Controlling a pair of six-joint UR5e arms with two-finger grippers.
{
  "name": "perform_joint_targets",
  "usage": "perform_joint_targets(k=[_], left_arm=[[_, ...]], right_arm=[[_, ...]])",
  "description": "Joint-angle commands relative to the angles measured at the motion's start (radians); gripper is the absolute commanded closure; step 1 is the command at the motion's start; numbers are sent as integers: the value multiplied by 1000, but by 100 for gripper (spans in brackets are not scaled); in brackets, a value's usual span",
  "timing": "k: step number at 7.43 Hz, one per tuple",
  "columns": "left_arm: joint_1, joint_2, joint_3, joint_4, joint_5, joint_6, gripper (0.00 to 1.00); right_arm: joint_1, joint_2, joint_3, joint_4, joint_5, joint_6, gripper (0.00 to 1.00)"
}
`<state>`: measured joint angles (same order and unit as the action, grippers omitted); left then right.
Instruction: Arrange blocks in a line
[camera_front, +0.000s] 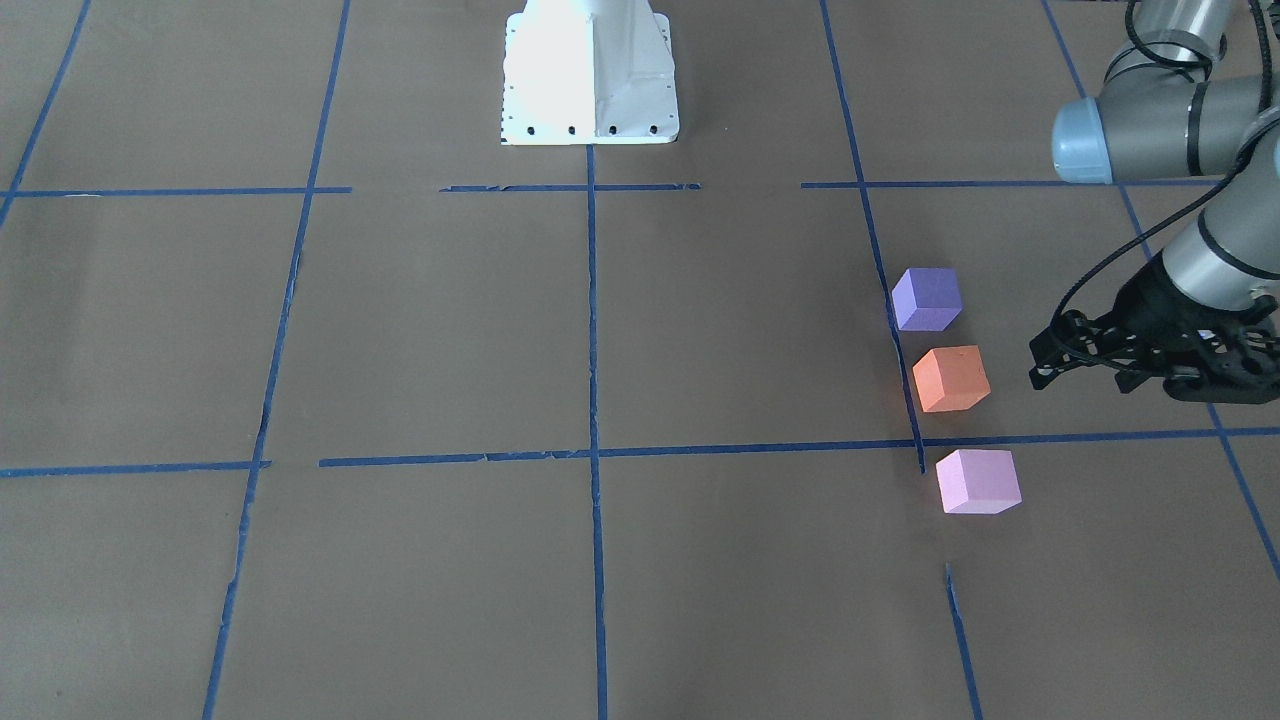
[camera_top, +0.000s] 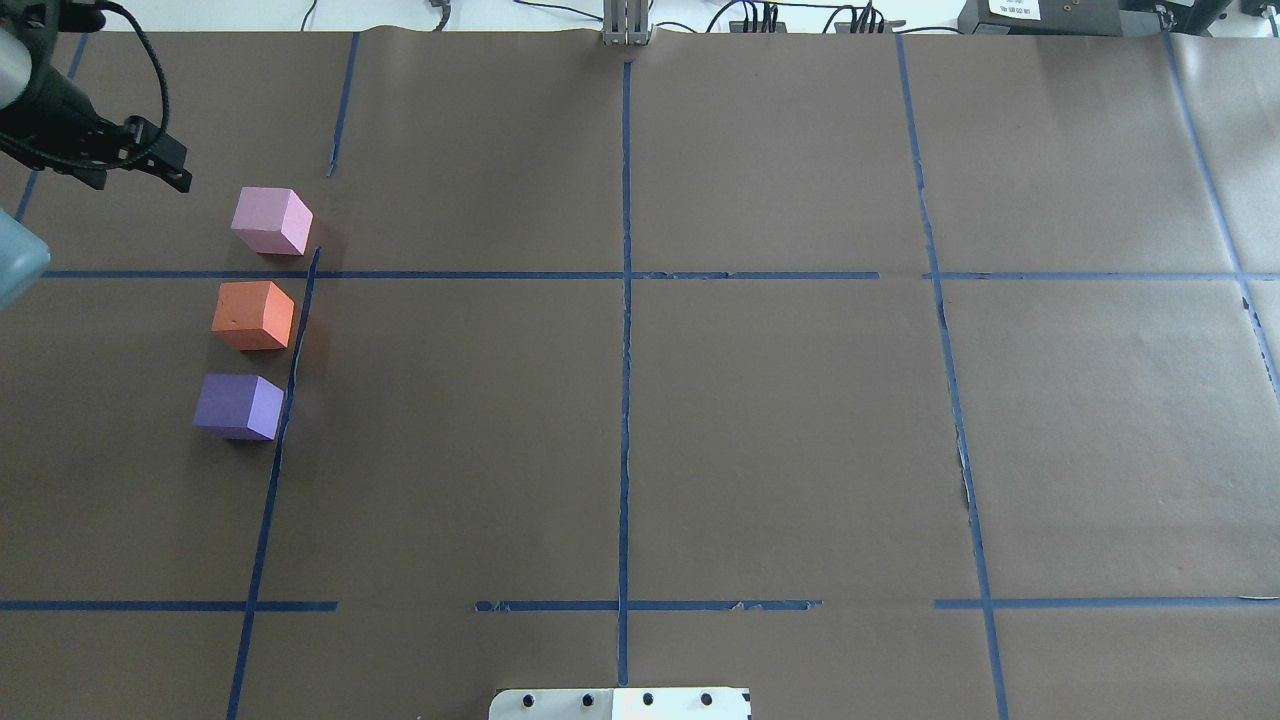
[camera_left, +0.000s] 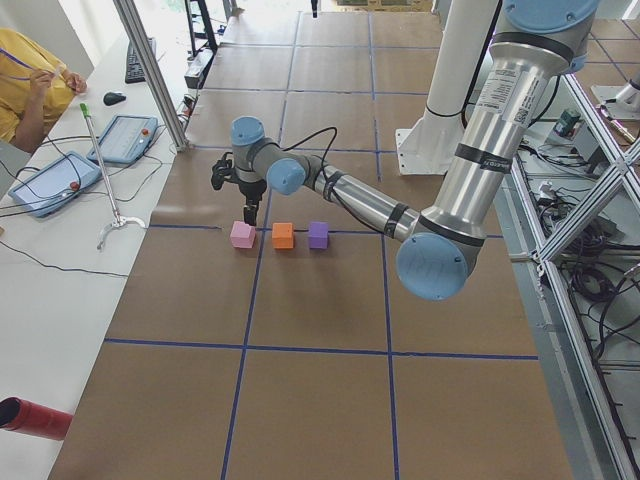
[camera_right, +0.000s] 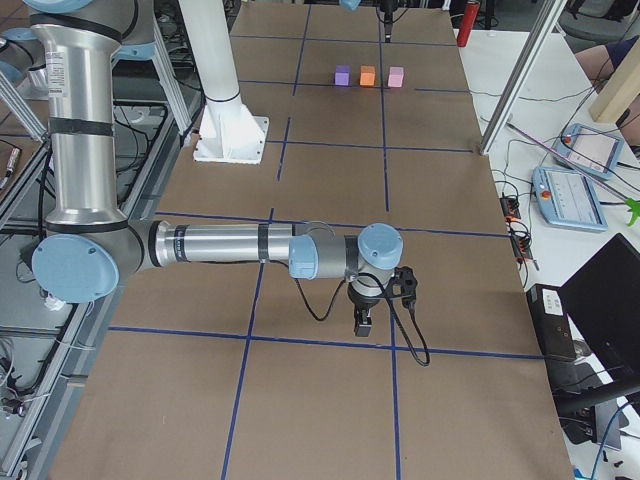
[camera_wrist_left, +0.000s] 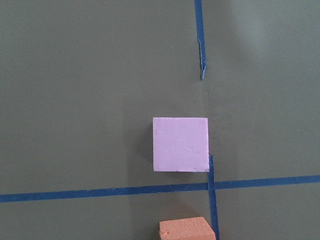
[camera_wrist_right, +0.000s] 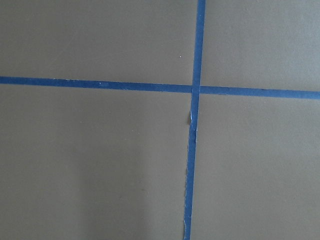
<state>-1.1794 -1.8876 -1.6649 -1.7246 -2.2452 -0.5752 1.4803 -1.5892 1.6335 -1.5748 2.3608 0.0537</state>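
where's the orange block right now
In the overhead view the orange block sits at the table's left, mid-row between the pink block beyond it and the purple block nearer the robot, just left of a blue tape line.

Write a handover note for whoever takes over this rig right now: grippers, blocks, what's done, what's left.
Left gripper: holds nothing and hangs just beyond the pink block; it is open.
Right gripper: over bare table, far from the blocks; open or shut can't be told.
Blocks: pink block, orange block and purple block sit in one row beside a blue tape line, with small gaps and none touching.
Done: the line looks formed.
Left: probably just pull the left arm clear and check the spacing.
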Motion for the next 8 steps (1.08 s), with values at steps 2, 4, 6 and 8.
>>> perform_joint_targets(k=[2,4,6,8], left_arm=[[-173,54,66,10,-36,312,0],[-289,88,149,11,-39,563,0],[-354,206,156,10,-42,752,0],[-367,304,117,-18,-45,827,0]], right_arm=[[0,0,0,-1,0,0,0],[0,0,0,-1,0,0,0],[0,0,0,-1,0,0,0],[0,0,0,1,0,0,0]])
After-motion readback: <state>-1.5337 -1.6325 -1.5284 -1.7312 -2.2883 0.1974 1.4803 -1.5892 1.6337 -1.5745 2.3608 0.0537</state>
